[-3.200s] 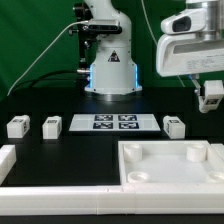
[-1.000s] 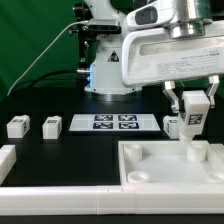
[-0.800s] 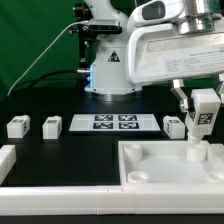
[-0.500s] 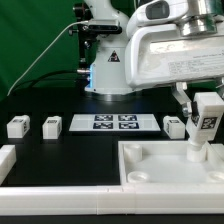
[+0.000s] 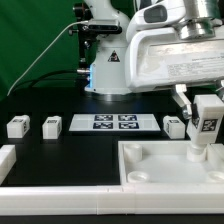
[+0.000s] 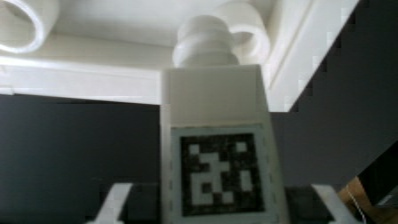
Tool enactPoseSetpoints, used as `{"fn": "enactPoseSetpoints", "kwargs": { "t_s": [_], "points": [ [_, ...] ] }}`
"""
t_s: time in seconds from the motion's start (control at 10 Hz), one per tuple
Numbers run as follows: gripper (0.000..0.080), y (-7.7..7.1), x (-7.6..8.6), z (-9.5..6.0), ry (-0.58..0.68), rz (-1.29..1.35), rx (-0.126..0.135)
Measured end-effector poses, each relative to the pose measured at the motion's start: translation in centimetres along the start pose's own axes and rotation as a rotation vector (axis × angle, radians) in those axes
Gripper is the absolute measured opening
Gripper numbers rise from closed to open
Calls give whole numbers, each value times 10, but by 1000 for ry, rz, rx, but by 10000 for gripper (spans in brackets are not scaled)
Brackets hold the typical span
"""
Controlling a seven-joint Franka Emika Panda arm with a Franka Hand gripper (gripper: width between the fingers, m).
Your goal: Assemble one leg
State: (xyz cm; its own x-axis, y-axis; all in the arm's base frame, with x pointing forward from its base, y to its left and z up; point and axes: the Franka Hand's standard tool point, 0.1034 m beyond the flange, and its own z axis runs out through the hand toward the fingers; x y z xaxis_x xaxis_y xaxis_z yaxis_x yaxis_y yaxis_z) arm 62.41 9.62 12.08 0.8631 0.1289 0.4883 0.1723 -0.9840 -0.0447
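Looking over the feed, I see the black tabletop (image 5: 70, 150) filling most of the exterior view, with the white robot arm (image 5: 170, 55) looming across the upper right. The large white square plastic panel with a raised rim (image 5: 160, 170) lies in the lower right of that frame. The thin flat white marker board (image 5: 113, 123) sits at the centre. The two-finger gripper (image 5: 206, 108) hangs over the panel's far right corner, clamped on the small white chunky plastic leg (image 5: 207, 122), which stands upright with its black-and-white square tag (image 6: 217, 170) showing. In the wrist view the leg's rounded tip (image 6: 210, 42) points at a round corner socket (image 6: 249, 35); I cannot tell whether they touch. On the table rest a first spare leg (image 5: 17, 126) at far left, a second spare leg (image 5: 51, 126) beside it, and a third spare leg (image 5: 174, 126) just right of the marker board.
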Motion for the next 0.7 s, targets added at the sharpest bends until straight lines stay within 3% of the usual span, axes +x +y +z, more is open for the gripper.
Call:
{"fn": "enactPoseSetpoints", "kwargs": {
  "t_s": [0.3,0.7],
  "points": [
    [294,-8,12,7,21,24,7],
    [294,-1,13,15,69,-13,-7]
  ]
}}
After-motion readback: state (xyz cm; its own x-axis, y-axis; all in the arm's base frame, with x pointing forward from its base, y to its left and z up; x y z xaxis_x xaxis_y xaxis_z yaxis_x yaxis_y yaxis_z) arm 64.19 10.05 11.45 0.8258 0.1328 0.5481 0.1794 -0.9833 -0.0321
